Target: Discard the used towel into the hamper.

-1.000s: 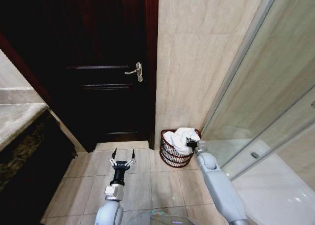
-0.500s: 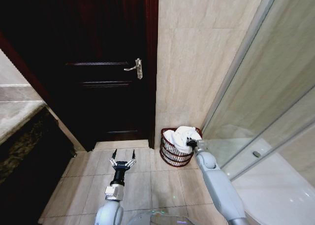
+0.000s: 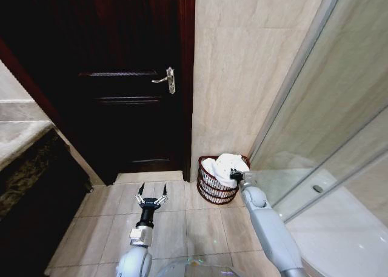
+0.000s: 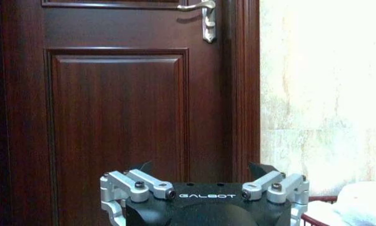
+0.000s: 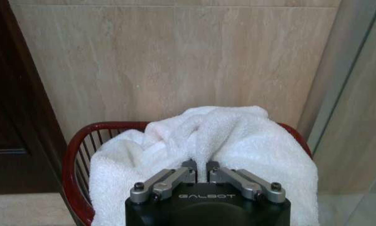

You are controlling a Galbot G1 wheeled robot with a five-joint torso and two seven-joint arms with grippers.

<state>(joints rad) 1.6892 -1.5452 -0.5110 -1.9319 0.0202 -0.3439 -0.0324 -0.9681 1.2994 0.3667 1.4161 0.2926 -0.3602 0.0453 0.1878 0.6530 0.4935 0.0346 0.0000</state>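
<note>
White towel (image 3: 222, 168) sits heaped in the hamper (image 3: 213, 191), which stands on the tiled floor (image 3: 182, 228) against the wall beside the dark door (image 3: 121, 77). The right gripper (image 3: 233, 177) is clamped on the towel at the hamper's rim (fingers pressed together into the cloth). The left gripper (image 3: 151, 194) hangs spread apart above the floor, near the door.

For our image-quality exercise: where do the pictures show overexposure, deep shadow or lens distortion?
Left wrist view: the tiled wall is blown out to near white. Head view: the dark wooden door sinks into shadow, and wide-angle distortion tilts the shower glass. Right wrist view: evenly lit, with the white towel clear.
</note>
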